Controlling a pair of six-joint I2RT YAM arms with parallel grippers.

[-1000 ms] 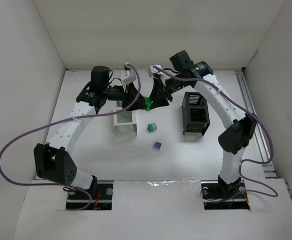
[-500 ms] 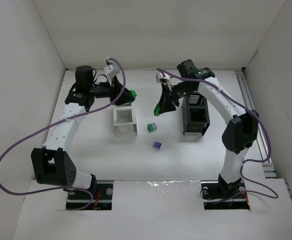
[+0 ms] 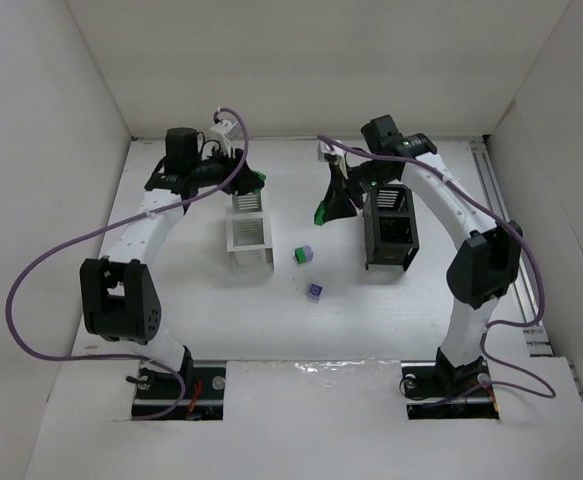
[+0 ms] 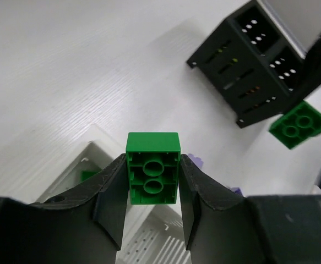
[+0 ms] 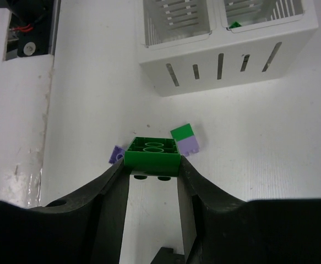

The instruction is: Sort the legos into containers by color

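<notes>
My left gripper [image 3: 252, 182] is shut on a green lego [image 4: 152, 176] and hangs over the far end of the white container [image 3: 249, 232]. One compartment of that white container [image 4: 94, 138] holds a small green lego [image 4: 88, 175]. Just left of the black container [image 3: 391, 228], my right gripper [image 3: 322, 212] is shut on a second green lego [image 5: 152, 155] above the table. On the table between the containers lie a green-and-lavender lego [image 3: 302, 255] and a purple lego [image 3: 314, 291]; the right wrist view shows them as the green-and-lavender lego [image 5: 185, 138] and the purple lego [image 5: 115, 154].
White walls close the table in on the left, back and right. Both arm bases stand at the near edge, trailing purple cables. The black container [image 4: 254, 60] has coloured pieces showing through its slats.
The grippers stood together at one green block between the containers; now they are apart, each with a green lego. The left one swung back left, the right one moved right toward the black container.
</notes>
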